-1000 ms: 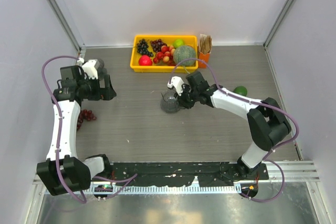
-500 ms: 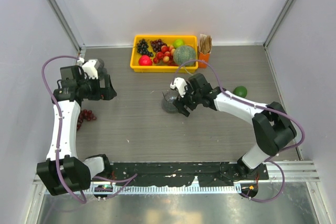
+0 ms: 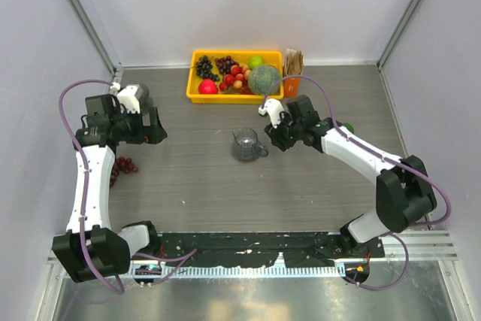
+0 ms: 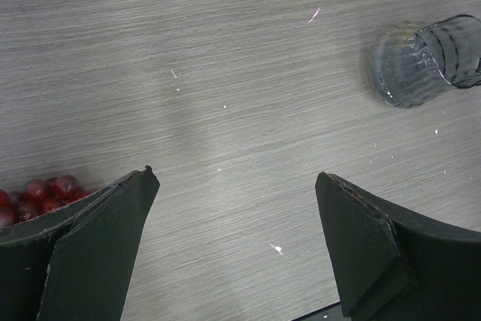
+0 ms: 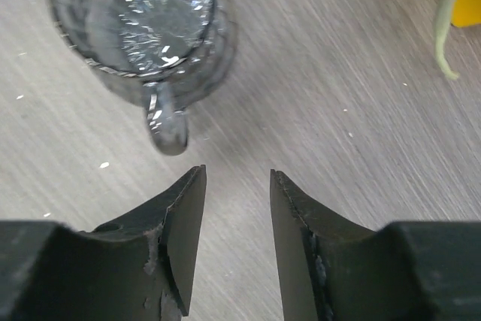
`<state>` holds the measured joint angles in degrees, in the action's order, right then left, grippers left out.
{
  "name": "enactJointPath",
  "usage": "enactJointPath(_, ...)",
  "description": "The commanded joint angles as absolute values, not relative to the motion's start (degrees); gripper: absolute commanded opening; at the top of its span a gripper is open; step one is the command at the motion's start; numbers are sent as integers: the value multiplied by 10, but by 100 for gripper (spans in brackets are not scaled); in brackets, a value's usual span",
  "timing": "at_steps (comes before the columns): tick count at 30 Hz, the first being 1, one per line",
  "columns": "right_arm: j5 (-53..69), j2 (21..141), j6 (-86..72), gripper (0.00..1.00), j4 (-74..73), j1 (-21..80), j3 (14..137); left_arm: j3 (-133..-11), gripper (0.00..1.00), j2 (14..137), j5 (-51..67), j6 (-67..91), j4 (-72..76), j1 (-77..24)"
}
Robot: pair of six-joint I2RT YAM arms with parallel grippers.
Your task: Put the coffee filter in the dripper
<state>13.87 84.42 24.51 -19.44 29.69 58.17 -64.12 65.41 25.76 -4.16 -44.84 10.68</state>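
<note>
The dripper (image 3: 246, 146), a smoky-grey ribbed cup with a small side handle, stands upright in the middle of the table. It fills the upper left of the right wrist view (image 5: 143, 20), its handle pointing toward my fingers, and shows in the left wrist view (image 4: 421, 62). My right gripper (image 3: 275, 136) is open and empty, just right of the dripper and apart from it; its jaws (image 5: 237, 178) hang over bare table. My left gripper (image 3: 156, 130) is wide open and empty at the far left (image 4: 237, 186). No single coffee filter is in view.
A yellow tray (image 3: 197, 92) of fruit with a green melon (image 3: 264, 79) stands at the back. A bundle of brown papers in an orange box (image 3: 292, 69) stands beside it. A lime (image 3: 346, 128) lies right of my right arm. Red grapes (image 3: 124, 165) lie at the left.
My right gripper has drawn back to the right, away from the dripper it was over. The dripper stays upright in nearly the same place. The left arm has not moved.
</note>
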Motion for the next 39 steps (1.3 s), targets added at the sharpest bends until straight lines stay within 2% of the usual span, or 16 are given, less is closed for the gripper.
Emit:
enactJointPath(1, 87, 882, 234, 45, -178, 295, 620, -646, 99, 641, 273, -47, -439, 111)
enactJointPath(8, 130, 936, 226, 45, -162, 298, 620, -625, 99, 631, 280, -40, -419, 112)
enactJointPath(15, 178, 900, 224, 45, -142, 334, 579, -623, 99, 631, 279, -37, -417, 112)
enactJointPath(28, 152, 913, 143, 44, -135, 447, 600, -620, 99, 649, 299, -12, -405, 111)
enactJointPath(36, 163, 933, 124, 40, -141, 505, 620, -619, 99, 657, 301, -3, -395, 112)
enactJointPath(39, 165, 965, 127, 35, -140, 507, 649, -619, 99, 658, 301, -4, -392, 112)
